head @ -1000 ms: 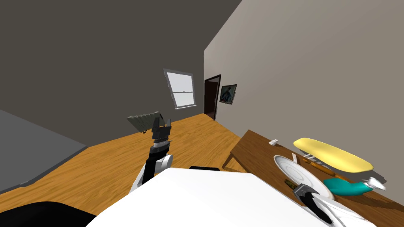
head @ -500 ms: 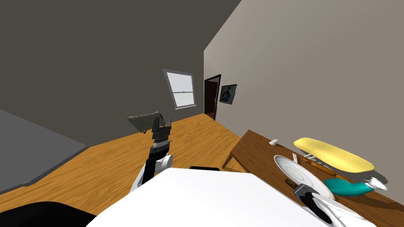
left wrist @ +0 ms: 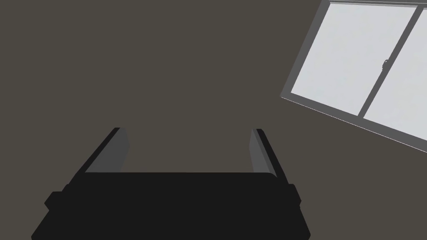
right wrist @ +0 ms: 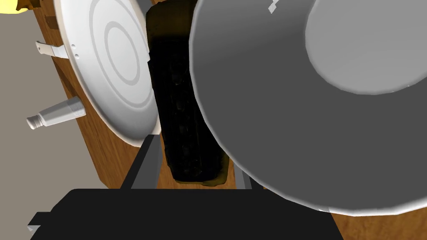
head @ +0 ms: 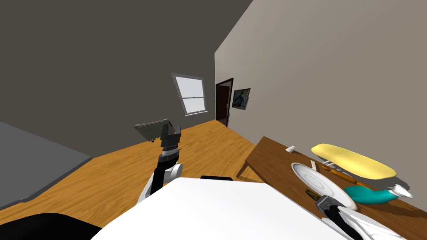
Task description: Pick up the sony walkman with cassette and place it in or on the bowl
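Near the surface's [right wrist: 104,154] edge on the robot's side, the dark walkman [right wrist: 183,96] lies in the narrow lane between the white plate [right wrist: 108,62] and the grey bowl [right wrist: 300,125], its long body in line with the right gripper [right wrist: 196,152]. The jaws stand narrow, at the walkman's width, and press its two long sides at the near end. That hold looks chosen for the gap: thin blades fit between the plate's rim and the bowl's wall, where a crosswise grip would foul both. Whether the walkman rests on the wood or hangs just clear of it I cannot tell (the bowl's rim overlaps one flank and hides that jaw's tip).

The bowl stands just beside the load, so the carry should be short: up, across the rim, then down inside. The rim is the hazard, since a low sideways sweep would likely shove the bowl or catch the walkman's edge and twist it in the grip.

A small white bottle [right wrist: 56,114] lies beyond the plate, near the surface's far corner and well apart from the work.

The left gripper [head: 171,132] is raised over the wooden floor, well apart from the surface, its jaws wide with nothing between them, probably parked there to keep out of the way
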{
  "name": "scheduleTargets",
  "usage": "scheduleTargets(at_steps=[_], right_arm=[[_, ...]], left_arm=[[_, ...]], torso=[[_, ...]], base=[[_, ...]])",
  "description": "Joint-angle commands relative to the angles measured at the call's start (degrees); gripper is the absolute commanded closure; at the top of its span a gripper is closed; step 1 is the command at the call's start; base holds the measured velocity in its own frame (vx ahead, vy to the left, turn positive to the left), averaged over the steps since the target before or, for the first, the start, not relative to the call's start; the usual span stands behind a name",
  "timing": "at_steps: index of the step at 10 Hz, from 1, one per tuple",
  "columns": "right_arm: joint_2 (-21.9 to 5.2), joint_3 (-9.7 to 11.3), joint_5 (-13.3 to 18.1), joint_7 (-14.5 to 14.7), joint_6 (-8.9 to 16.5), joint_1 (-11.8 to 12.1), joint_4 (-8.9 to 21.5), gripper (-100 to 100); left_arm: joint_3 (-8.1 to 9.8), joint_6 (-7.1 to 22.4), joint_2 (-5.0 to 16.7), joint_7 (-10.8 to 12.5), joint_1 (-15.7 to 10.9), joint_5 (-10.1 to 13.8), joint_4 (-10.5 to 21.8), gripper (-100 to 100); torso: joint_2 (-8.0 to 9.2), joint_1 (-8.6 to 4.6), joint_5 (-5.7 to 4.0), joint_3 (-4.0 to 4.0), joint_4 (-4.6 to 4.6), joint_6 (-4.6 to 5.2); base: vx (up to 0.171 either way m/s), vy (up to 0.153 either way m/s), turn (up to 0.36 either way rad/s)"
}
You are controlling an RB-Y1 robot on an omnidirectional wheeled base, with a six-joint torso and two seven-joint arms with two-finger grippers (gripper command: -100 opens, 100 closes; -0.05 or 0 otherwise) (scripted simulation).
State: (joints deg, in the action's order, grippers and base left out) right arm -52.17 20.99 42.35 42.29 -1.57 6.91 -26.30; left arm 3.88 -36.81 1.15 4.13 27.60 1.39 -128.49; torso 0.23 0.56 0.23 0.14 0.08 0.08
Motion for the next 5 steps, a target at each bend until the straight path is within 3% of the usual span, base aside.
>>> scheduleTargets(at_steps=[1,3,5], right_arm=[[-0.25,-1.71,0.78,0.69,-0.58,-0.42,1.02,100],[-1.52,-1.54,1.21,-0.18,-0.71,0.03,0.14,100],[-1.52,-1.40,1.21,-0.18,-0.71,0.03,0.14,100]], left_arm=[[0.00,0.00,0.00,0.00,0.00,0.00,0.00,0],[0.00,0.00,0.00,0.00,0.00,0.00,0.00,0],[0.01,0.00,0.01,0.00,0.00,0.00,0.00,0]], torso=[[0.00,0.00,0.00,0.00,0.00,0.00],[-0.10,0.32,0.12,-0.04,0.01,-0.04],[-0.18,-0.02,0.11,-0.08,0.00,-0.04]], base=[[-0.013,0.129,-0.004],[0.030,0.135,0.031],[0.017,0.012,0.006]])
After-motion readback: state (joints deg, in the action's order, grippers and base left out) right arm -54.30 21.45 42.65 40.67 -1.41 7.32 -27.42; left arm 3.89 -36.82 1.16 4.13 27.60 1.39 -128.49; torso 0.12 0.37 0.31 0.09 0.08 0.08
